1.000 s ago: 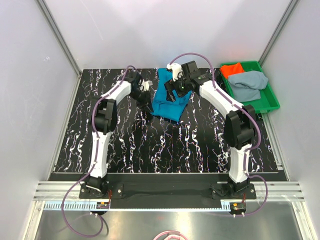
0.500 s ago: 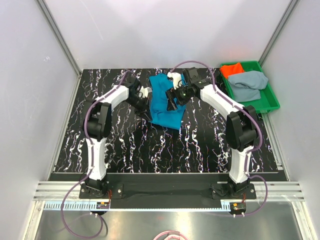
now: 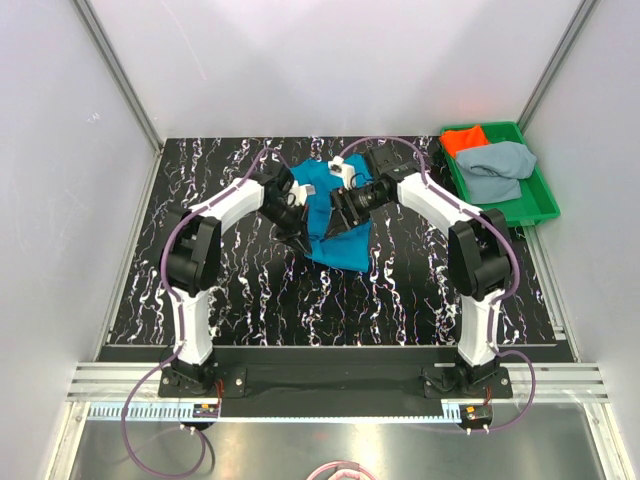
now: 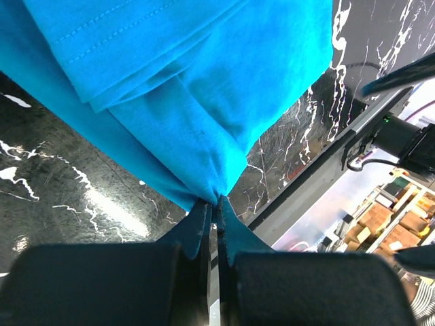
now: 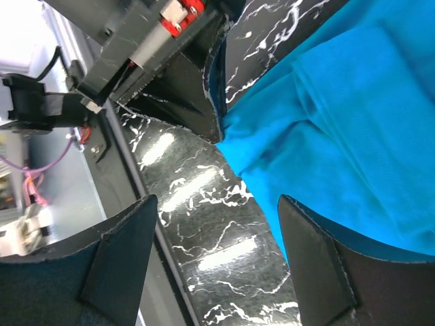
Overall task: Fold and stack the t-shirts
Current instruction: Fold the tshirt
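Left claw (image 4: 216, 217) has just pinched shut on a corner of the teal-blue t-shirt (image 4: 204, 102). Right claw (image 5: 216, 204), gaping and empty, closes in beside it, so a fold looks next.

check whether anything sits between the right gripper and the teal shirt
Nothing visible does. The right gripper faces the teal-blue t-shirt directly, jaws open, over the marbled table. The left gripper, shut on the shirt's corner, is close beside that path, not across it.
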